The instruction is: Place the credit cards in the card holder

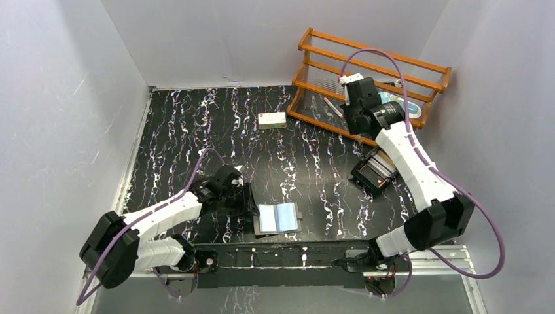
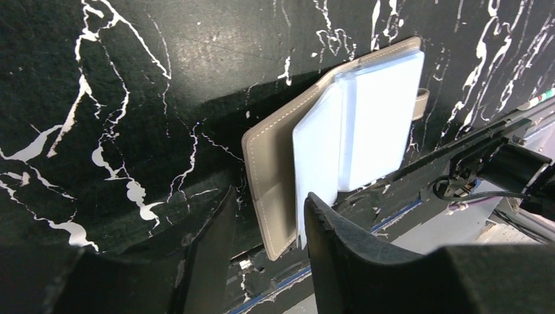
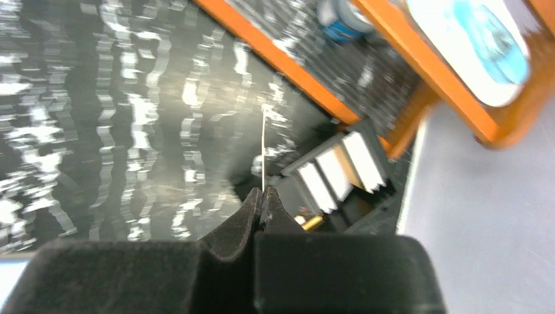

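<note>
The card holder (image 1: pixel 278 218) lies open near the front edge, taupe outside and light blue inside. In the left wrist view its taupe cover (image 2: pixel 278 176) reaches between my left gripper's (image 2: pixel 268 226) open jaws; whether they touch it I cannot tell. In the top view the left gripper (image 1: pixel 247 201) sits at the holder's left edge. My right gripper (image 3: pixel 262 194) is shut on a thin pale credit card (image 3: pixel 263 147), seen edge-on, held up above the table. In the top view the right gripper (image 1: pixel 355 118) hangs by the rack. More cards (image 3: pixel 337 171), white and tan, stand in the black tray (image 1: pixel 374 171).
An orange wooden rack (image 1: pixel 373 72) stands at the back right with a pen (image 1: pixel 330 106) and a blue-white item (image 3: pixel 471 49) on it. A white box with a red mark (image 1: pixel 271 120) lies at the back middle. Grey walls enclose the table.
</note>
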Controlling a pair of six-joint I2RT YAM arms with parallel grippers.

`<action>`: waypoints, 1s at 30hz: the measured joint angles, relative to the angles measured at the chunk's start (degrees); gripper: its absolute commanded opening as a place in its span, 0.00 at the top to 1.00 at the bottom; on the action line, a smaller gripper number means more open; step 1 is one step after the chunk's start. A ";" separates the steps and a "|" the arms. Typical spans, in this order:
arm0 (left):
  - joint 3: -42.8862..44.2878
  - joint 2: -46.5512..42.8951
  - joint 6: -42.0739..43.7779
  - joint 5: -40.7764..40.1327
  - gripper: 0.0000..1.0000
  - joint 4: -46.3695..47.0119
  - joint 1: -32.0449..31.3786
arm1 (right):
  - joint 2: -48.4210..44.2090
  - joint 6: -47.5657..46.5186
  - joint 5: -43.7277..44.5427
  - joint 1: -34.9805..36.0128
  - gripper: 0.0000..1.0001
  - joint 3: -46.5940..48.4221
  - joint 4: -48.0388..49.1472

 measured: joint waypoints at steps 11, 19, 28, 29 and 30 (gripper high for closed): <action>0.00 -1.70 0.09 2.14 0.53 1.57 0.00 | -13.07 20.44 -25.88 8.39 1.00 -14.99 11.67; -0.04 -1.49 0.50 1.01 0.58 0.76 0.00 | -17.31 37.51 -41.07 15.39 1.00 -37.77 31.34; -2.82 -0.37 0.09 0.26 0.74 1.64 0.00 | -17.70 47.84 -45.51 21.62 1.00 -52.98 48.92; -3.15 -0.28 0.02 0.28 0.75 1.77 0.00 | -17.64 48.37 -45.57 21.86 1.00 -53.92 50.18; -3.45 -0.15 -0.02 0.28 0.77 2.03 0.00 | -17.51 48.78 -45.66 21.97 1.00 -54.51 50.99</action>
